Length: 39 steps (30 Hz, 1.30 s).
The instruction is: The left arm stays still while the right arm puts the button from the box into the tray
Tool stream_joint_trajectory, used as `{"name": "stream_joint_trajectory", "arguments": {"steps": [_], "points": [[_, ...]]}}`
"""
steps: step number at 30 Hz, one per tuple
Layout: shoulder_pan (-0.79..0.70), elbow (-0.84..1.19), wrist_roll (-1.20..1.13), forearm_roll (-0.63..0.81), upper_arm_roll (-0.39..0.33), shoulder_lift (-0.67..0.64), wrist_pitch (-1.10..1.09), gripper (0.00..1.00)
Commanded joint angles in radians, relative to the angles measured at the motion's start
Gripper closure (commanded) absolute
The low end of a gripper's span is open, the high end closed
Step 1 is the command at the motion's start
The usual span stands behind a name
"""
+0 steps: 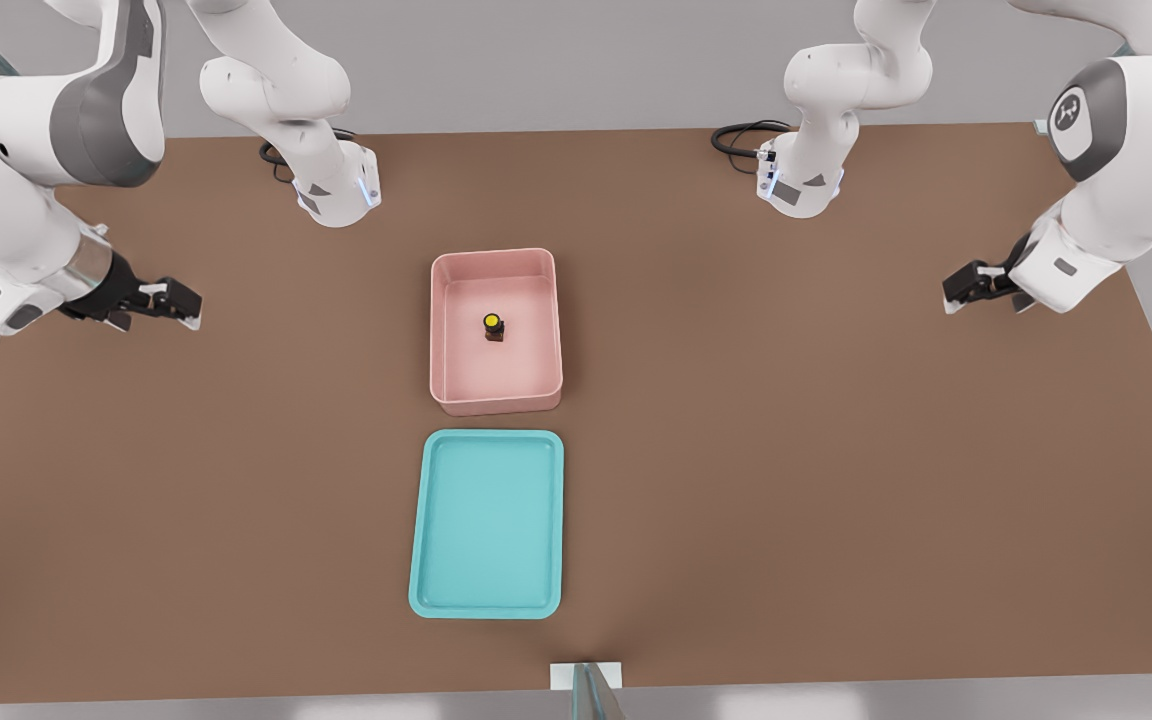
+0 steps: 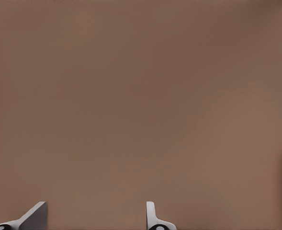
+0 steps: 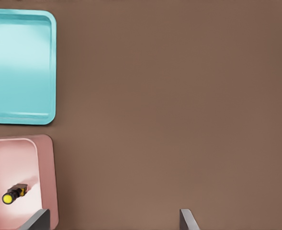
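Observation:
The yellow-capped button stands upright near the middle of the pale pink box, which sits at the table's centre. Just in front of the box lies the teal tray, with nothing in it. My gripper hangs above the table far to the front view's left of the box, level with it, and its fingers are open and hold nothing. In the right wrist view the button, the box and the tray all sit off to one side of my gripper.
The parked arm's gripper hovers at the front view's right. Both arm bases stand at the back with black cables. A small white mount sits at the front edge. Bare brown table surrounds the box and tray.

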Motion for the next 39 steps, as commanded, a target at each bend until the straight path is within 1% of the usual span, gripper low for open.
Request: {"name": "stream_joint_trajectory", "arguments": {"steps": [1,2,3,4,5,7,9,10,12,13,15,16,18,21,24,28,33,39], "points": [[0.208,0.065,0.15,-0.061,0.074,0.132,-0.053,0.0],[0.274,0.066,0.259,-0.031,0.096,0.172,-0.043,0.0],[0.332,0.068,0.376,0.029,0.099,0.197,-0.037,0.0],[0.421,0.079,0.508,0.037,0.103,0.241,-0.008,0.0],[0.464,0.074,0.58,0.091,0.108,0.279,0.064,0.0],[0.547,0.036,0.766,0.109,0.116,0.325,0.19,0.0],[0.563,-0.098,0.896,0.121,0.157,0.302,0.286,0.0],[0.566,-0.199,0.936,0.121,0.177,0.27,0.369,0.0],[0.558,-0.411,0.948,0.12,0.179,0.19,0.595,0.0],[0.552,-0.449,1.02,0.097,0.179,0.184,0.647,0.0],[0.566,-0.526,1.224,0.097,0.179,0.187,0.71,0.0],[0.566,-0.524,1.234,0.097,0.183,0.21,0.707,0.0],[0.572,-0.523,1.234,0.051,0.202,0.25,0.701,0.0],[0.567,-0.536,1.235,0.031,0.202,0.284,0.737,0.0],[0.558,-0.601,1.24,0.031,0.202,0.282,0.793,0.0],[0.563,-0.621,1.237,-0.006,0.202,0.318,0.825,0.0],[0.587,-0.619,1.234,-0.009,0.205,0.368,0.846,0.0],[0.579,-0.624,1.215,-0.023,0.206,0.37,0.843,0.0]]}}
